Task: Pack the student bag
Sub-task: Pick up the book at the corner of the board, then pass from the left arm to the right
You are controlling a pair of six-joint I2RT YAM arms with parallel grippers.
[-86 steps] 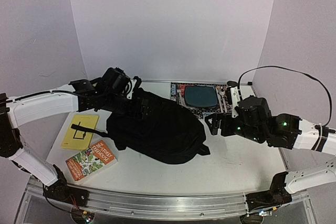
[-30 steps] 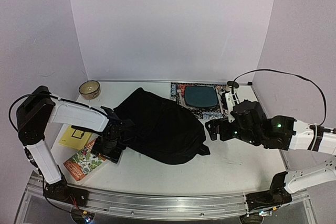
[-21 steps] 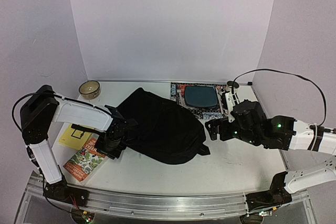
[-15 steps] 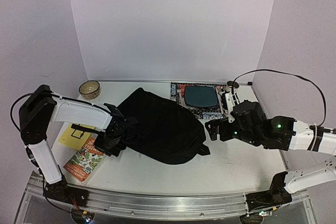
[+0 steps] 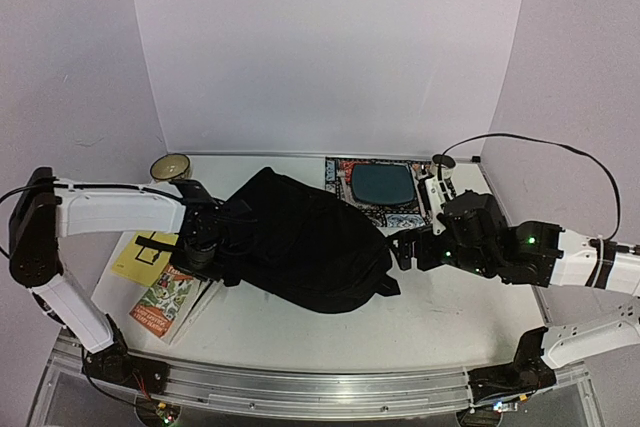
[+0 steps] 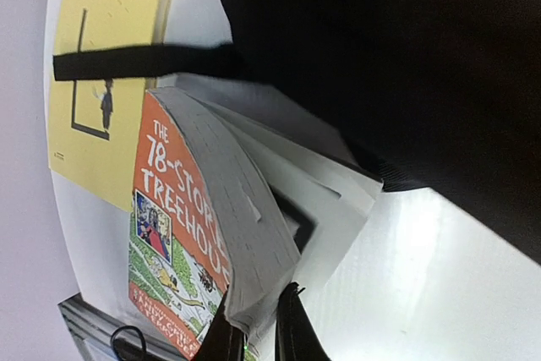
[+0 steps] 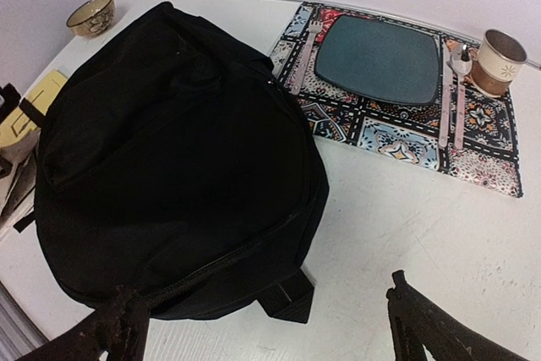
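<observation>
- Backpack [image 5: 300, 242] lies on its side mid-table [image 5: 430, 307], slumped and soft. No mouth shows in any view. The zip line on the side facing the right wrist camera looks closed, but I cannot tell for certain.
- Nothing can be seen inside the backpack, so I judge packing has not really started.
- Left gripper [image 6: 256, 333]: fingers drawn narrow and pinching the near corner of the orange paperback [image 6: 169, 209]. That corner is up off the table and the pages and cover are fanning loose. The far edge sits against or just under the backpack's left side.
- Yellow book [image 6: 110, 57] lies flat on the table just beside the paperback, with a black strap [image 6: 144, 61] across it. It is not gripped.
- Right gripper [image 7: 270, 327]: fingers spread wide and holding nothing, hovering just beside the backpack's right end.
- Left to do, as I judge it: open the backpack or find its opening, get the paperback in, then the yellow book, then close up.
- Risk: the pinch is on a corner only, so the paperback may splay or slip.
</observation>
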